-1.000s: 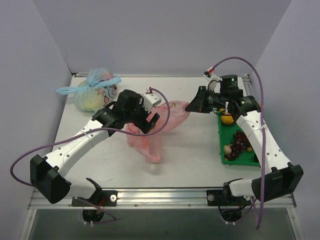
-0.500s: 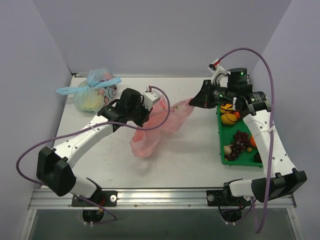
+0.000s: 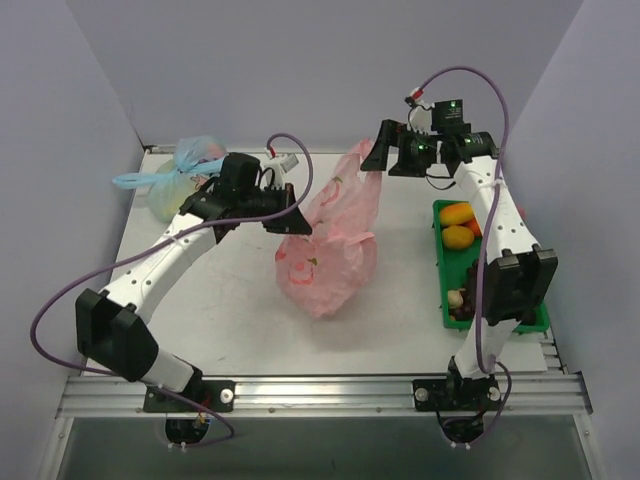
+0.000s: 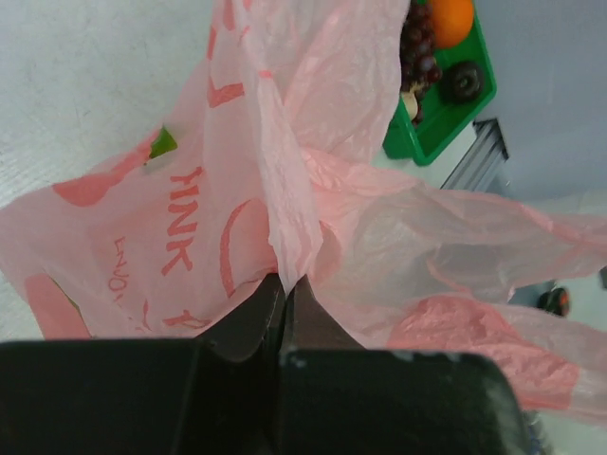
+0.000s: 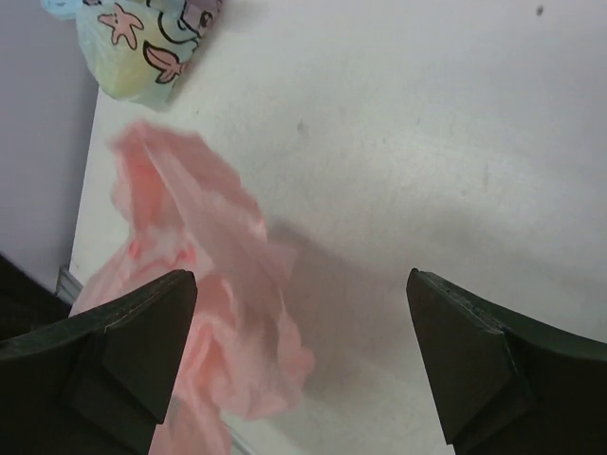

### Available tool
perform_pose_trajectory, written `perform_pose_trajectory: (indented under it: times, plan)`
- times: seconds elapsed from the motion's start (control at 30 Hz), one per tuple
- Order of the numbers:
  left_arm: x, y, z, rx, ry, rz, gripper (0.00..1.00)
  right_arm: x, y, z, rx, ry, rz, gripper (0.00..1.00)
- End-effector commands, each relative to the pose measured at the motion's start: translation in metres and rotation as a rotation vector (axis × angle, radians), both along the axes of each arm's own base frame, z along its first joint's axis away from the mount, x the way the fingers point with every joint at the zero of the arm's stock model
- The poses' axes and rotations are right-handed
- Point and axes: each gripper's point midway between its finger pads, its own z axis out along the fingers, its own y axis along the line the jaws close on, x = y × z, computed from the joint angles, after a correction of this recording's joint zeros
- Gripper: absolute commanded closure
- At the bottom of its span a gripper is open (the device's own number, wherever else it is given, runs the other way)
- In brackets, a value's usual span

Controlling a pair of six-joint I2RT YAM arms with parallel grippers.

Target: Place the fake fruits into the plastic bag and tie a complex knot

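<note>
The pink plastic bag (image 3: 330,245) hangs upright at mid-table, stretched tall. My left gripper (image 3: 291,217) is shut on a fold of its left edge; in the left wrist view the shut gripper (image 4: 285,282) pinches the printed bag (image 4: 285,190). My right gripper (image 3: 379,156) stands open by the bag's top corner. In the right wrist view the gripper (image 5: 299,280) holds nothing, and the blurred pink bag (image 5: 213,256) hangs beyond its left finger. The fake fruits lie in the green tray (image 3: 441,270): two yellow-orange ones (image 3: 458,225), grapes (image 4: 417,52) and an orange one (image 4: 450,17). The knot is out of view.
A tied pale blue sea-animal-printed bag (image 3: 186,190) sits at the back left corner and also shows as a bag (image 5: 142,47) in the right wrist view. The right arm (image 3: 500,240) crosses over the tray. Walls close the table on the left, back and right.
The left gripper shut on the bag. The right gripper moved back with the bag's top, then opened. The bag went from hanging slanted to hanging tall.
</note>
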Motion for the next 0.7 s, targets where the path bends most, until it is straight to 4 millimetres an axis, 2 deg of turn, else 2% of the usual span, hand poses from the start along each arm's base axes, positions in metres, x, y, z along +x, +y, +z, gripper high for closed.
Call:
perform_pose_trajectory:
  times: [0.0,0.07,0.1,0.13,0.2,0.23,0.27,0.37,0.47,0.53,0.6,0.67]
  plan:
    - [0.032,-0.012,0.022,-0.159,0.07,0.091,1.0,-0.053,-0.024,0.046,0.081,-0.003,-0.107,0.0]
    - [0.036,-0.016,0.026,-0.205,0.062,0.077,1.0,-0.08,-0.033,0.028,0.093,0.085,-0.143,0.0]
    - [0.04,-0.018,0.027,-0.226,0.032,0.071,1.0,-0.105,-0.035,0.014,0.099,0.132,-0.134,0.0]
    - [0.041,-0.019,0.028,-0.239,0.01,0.066,1.0,-0.118,-0.033,0.007,0.104,0.158,-0.12,0.0]
    - [0.045,-0.02,0.034,-0.273,-0.037,0.06,1.0,-0.14,-0.028,-0.003,0.099,0.183,-0.101,0.0]
    - [0.044,-0.02,0.027,-0.275,-0.029,0.06,1.0,-0.149,-0.022,-0.019,0.084,0.225,-0.09,0.0]
    - [0.042,-0.021,0.026,-0.285,-0.02,0.054,1.0,-0.154,-0.017,-0.025,0.089,0.257,-0.09,0.0]
    - [0.042,-0.024,0.022,-0.301,0.0,0.057,1.0,-0.15,0.003,-0.039,0.115,0.273,-0.076,0.0]
    - [0.044,-0.026,0.019,-0.322,0.029,0.075,1.0,-0.128,0.018,-0.045,0.125,0.239,-0.101,0.0]
    - [0.046,-0.027,0.017,-0.329,0.055,0.092,1.0,-0.115,0.027,-0.058,0.103,0.238,-0.106,0.0]
    - [0.047,-0.03,0.018,-0.334,0.057,0.096,1.0,-0.113,0.042,-0.068,0.112,0.273,-0.084,0.0]
    - [0.048,-0.032,0.018,-0.336,0.067,0.105,1.0,-0.111,0.055,-0.068,0.123,0.272,-0.065,0.0]
